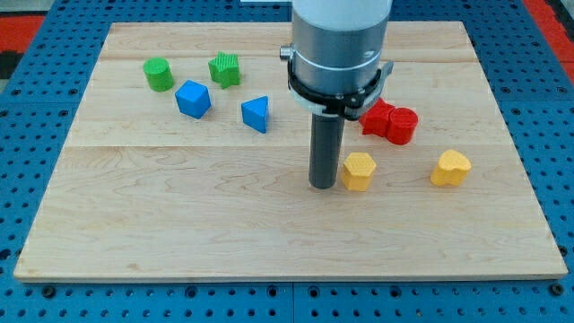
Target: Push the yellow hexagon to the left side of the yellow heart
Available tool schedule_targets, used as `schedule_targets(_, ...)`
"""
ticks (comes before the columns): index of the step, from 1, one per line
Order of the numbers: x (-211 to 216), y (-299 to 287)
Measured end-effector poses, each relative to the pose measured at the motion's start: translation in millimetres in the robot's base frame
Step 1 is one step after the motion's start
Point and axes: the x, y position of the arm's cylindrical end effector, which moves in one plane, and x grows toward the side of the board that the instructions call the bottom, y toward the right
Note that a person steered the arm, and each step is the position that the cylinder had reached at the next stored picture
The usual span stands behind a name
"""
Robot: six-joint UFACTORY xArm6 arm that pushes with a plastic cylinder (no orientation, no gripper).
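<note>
On the wooden board (179,215), my tip (322,186), a bare rod with no fingers to part or close, stands just left of the yellow hexagon (358,170), which lies left of the yellow heart (450,168).

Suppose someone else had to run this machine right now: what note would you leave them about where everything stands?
My tip rests on the board just at the view's left of the yellow hexagon, close to it or touching.
The yellow heart sits further to the view's right, with a gap between the two.
Done: the hexagon already lies on the heart's left side.
Left: perhaps nudge it rightward, closer to the heart.
Red blocks sit just above; avoid them.
</note>
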Motion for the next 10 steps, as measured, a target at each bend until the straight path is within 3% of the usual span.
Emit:
schedule_targets(3,0,77)
schedule_targets(10,-37,46)
